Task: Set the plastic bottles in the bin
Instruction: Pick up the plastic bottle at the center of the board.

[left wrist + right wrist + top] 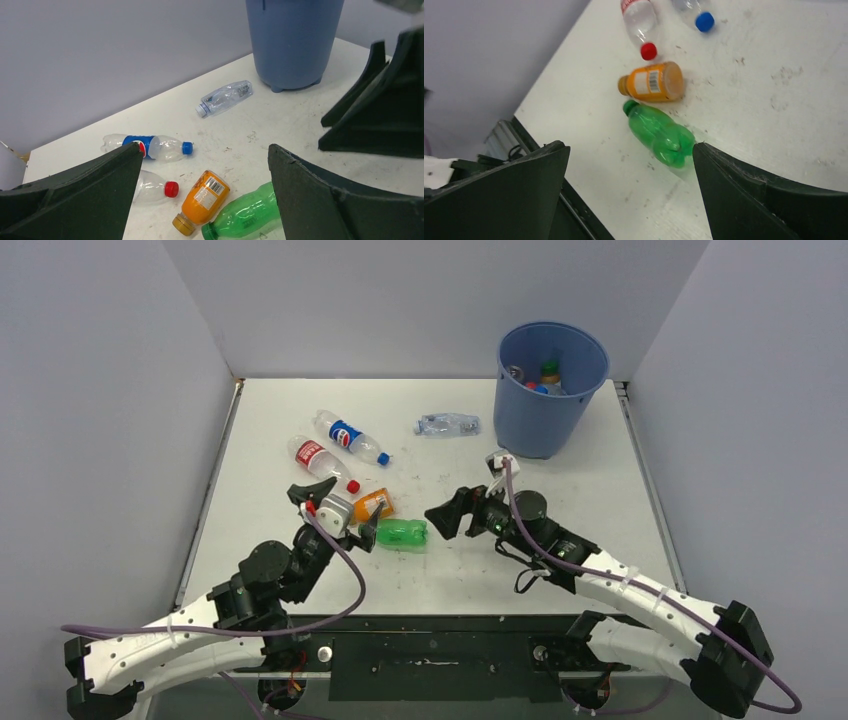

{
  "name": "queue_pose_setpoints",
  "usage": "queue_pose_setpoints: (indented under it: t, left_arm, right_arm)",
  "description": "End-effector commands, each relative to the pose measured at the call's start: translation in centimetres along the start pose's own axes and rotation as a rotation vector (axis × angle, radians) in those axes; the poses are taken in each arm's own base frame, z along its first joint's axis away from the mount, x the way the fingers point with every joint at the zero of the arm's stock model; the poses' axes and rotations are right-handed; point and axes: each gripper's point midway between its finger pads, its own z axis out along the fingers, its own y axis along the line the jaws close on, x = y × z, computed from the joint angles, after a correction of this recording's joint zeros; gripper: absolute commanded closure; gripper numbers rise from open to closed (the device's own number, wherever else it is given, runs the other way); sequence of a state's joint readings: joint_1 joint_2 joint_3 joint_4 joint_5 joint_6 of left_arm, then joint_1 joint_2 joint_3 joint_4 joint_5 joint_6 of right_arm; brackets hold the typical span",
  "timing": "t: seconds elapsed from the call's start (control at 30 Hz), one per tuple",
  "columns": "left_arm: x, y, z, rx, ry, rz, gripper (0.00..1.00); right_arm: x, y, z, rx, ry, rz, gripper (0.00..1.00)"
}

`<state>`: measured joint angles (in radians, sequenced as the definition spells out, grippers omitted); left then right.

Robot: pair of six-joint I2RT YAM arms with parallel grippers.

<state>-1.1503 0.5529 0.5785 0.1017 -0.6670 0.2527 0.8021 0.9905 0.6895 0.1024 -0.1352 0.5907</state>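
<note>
1. Both arms reach in from the bottom edge of my overhead view. My left gripper (338, 514) is spread wide and empty, by the orange juice bottle (372, 505) and green bottle (402, 533) at centre.
2. My right gripper (450, 510), also wide and empty, sits just right of the green bottle.
3. A red-capped bottle (322, 460) and blue-labelled bottle (350, 439) lie up-left of centre.
4. A clear bottle (447, 425) lies left of the bin (540, 415), upper right, which holds several bottles.

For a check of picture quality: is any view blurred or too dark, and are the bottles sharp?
Top external: even soft light, faint shadows, all sharp. Left wrist: the orange bottle is sharp; the near left fingers are dark, without detail. Right wrist: the green bottle is sharp; the right fingers are dark too.
</note>
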Motion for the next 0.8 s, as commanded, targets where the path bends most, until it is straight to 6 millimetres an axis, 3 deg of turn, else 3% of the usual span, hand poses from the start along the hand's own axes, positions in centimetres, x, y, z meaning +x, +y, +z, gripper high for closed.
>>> queue_pose_setpoints:
  t: [0.0,0.2,0.43,0.53,0.77]
  left_arm:
    - [-3.4,0.3,0.0,0.010,-0.060,-0.076,0.04]
    - [-0.5,-0.4,0.5,0.007,-0.018,0.001,0.04]
    - [1.0,-1.7,1.3,0.036,0.031,0.056,0.04]
    - [0.8,-1.8,1.2,0.043,0.025,0.047,0.04]
    - [-0.4,-0.6,0.6,0.010,-0.030,0.000,0.04]
  right_arm:
    - [-0.4,-1.6,0.6,-0.007,-0.190,0.029,0.00]
    - [5.0,-4.5,3.3,0.025,-0.062,-0.033,0.00]
    - [5.3,-4.2,5.5,-0.023,-0.060,-0.141,0.06]
    - [4.9,-3.9,7.0,-0.024,-0.008,-0.248,0.07]
    - [7.0,-2.5,10.4,-0.096,0.203,-0.394,0.07]
